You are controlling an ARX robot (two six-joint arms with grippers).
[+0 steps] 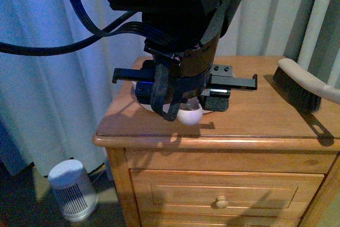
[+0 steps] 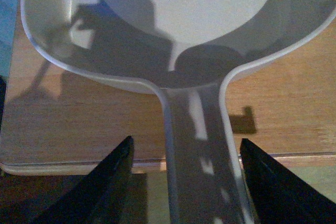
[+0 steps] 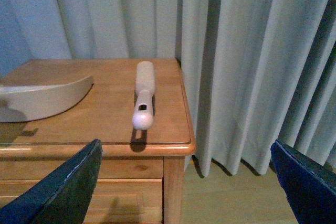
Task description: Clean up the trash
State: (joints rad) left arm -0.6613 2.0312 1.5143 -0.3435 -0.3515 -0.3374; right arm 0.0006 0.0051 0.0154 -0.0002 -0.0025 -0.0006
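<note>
Step in hand, I'd say: L gripper [image 2: 185, 148] takes the dustpan [image 2: 173, 19] by its handle [image 2: 197, 182]. Jaws are spread wide, one each side of the handle, not touching it. Handle sticks out past the front edge of the nightstand [image 2: 283, 108], so there's room underneath, a good spot to pinch. Keep handle centred btwn the fingers, come in a bit more, and close slow so the pan doesn't skid or twist. Then lift level.

R gripper [image 3: 185, 148] is also spread and empty, off the nightstand's front-right corner and well apart from the brush [image 3: 143, 95]. Brush lies flat near the right edge w/ handle end toward the front.

Trash isn't visible in any view. Pan's inside looks bare, and the L arm hides part of the top in front view, so can't tell where it is.
</note>
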